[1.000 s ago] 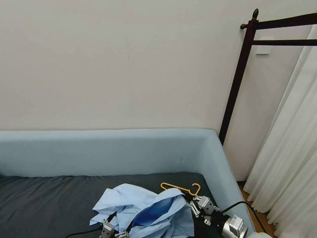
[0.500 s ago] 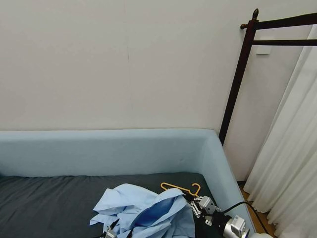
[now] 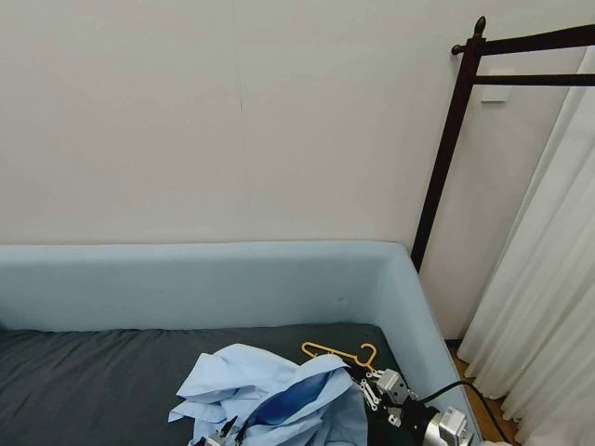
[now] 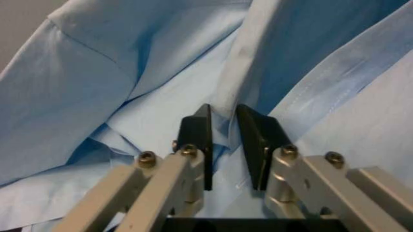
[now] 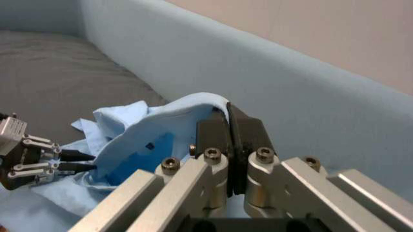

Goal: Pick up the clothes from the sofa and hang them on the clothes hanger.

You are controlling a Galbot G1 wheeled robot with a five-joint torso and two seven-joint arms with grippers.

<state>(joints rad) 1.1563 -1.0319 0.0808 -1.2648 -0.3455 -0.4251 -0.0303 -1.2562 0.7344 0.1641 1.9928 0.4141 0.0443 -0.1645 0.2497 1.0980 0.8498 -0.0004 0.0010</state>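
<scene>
A crumpled light blue shirt (image 3: 270, 390) lies on the sofa's dark grey seat (image 3: 84, 381), near its right end. An orange hanger (image 3: 339, 351) pokes out from the shirt's far side. My left gripper (image 3: 223, 437) sits at the shirt's near edge; in the left wrist view the left gripper (image 4: 223, 113) has a fold of the shirt (image 4: 129, 72) pinched between narrow jaws. My right gripper (image 3: 379, 386) is at the shirt's right side, below the hanger. In the right wrist view the right gripper (image 5: 226, 113) is shut on the shirt's raised edge (image 5: 193, 99).
The pale blue sofa back (image 3: 186, 283) and right armrest (image 3: 418, 325) wall in the seat. A dark wooden clothes rack (image 3: 456, 121) stands behind the sofa's right end, its bar high at the right. White curtains (image 3: 548, 279) hang beside it.
My left gripper has slid a little right and lower at the shirt's near edge. The right gripper has shifted slightly, and the shirt's folds have moved a little.
</scene>
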